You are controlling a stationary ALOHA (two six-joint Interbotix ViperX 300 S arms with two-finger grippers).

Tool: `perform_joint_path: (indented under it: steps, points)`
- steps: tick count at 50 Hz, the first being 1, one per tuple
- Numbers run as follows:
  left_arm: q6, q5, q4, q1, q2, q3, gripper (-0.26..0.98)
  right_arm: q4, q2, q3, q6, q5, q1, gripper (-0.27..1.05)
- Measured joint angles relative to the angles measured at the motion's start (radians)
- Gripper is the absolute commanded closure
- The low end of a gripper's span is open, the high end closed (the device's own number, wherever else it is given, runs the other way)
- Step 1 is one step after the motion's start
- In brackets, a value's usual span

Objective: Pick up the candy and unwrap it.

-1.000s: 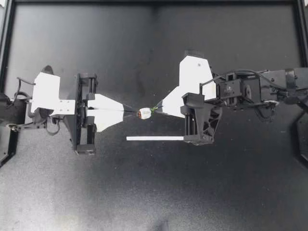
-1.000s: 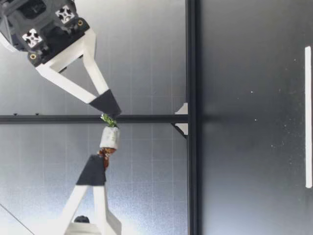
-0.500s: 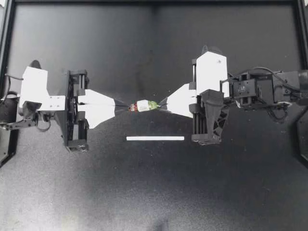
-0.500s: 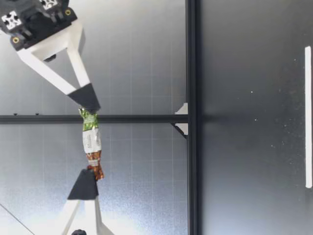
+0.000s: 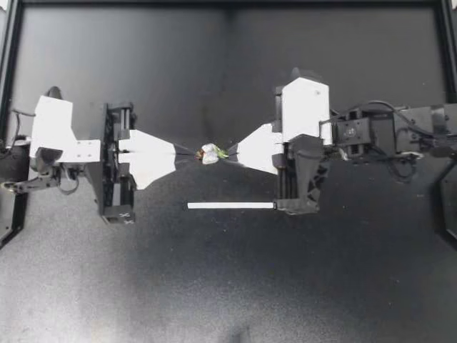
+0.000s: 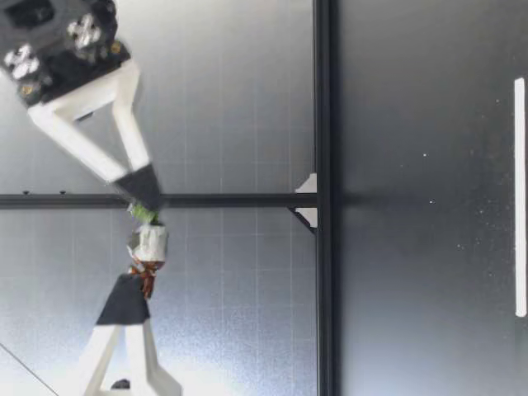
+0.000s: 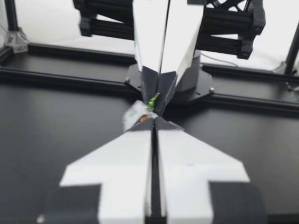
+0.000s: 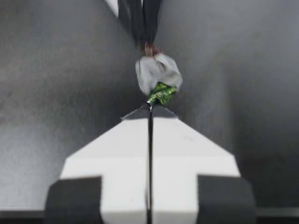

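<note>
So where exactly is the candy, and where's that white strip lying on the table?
candy point(image 5: 211, 152), top view: on its crumpled white middle.
white strip point(image 5: 230, 206), top view: midway along its length.

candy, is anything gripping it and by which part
Both grippers hold the candy: my left gripper pinches its brown twisted wrapper end, and my right gripper its green twisted end.

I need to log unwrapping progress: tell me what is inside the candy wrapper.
Nothing inside shows: the white wrapper is bunched and closed. My left claw pinches its brown end, my right claw its green end.
</note>
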Motion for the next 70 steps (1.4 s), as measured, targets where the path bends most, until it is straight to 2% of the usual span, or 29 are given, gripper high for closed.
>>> perform_joint_path:
  steps: [7,36,42,46,54,70]
  points:
    - [0.000,-0.002,-0.020,0.000,-0.017,0.014,0.91,0.005,-0.026,0.028,0.023,-0.009,0.000,0.98]
    - [-0.040,-0.002,-0.029,-0.002,-0.003,-0.003,0.91,0.006,0.006,0.005,0.021,-0.041,0.000,0.94]
    - [-0.023,0.000,-0.029,-0.002,-0.003,-0.002,0.91,0.006,0.006,0.014,0.025,-0.041,0.000,0.81]
    - [-0.014,0.000,-0.029,-0.002,-0.003,0.000,0.91,0.006,0.006,0.020,0.025,-0.041,0.002,0.65]
    - [-0.002,0.000,-0.029,-0.002,-0.005,0.009,0.91,0.006,0.006,0.029,0.023,-0.051,0.000,0.24]
    - [0.048,-0.002,-0.025,-0.002,-0.008,0.018,0.91,0.006,-0.035,0.087,0.026,-0.284,0.000,0.24]
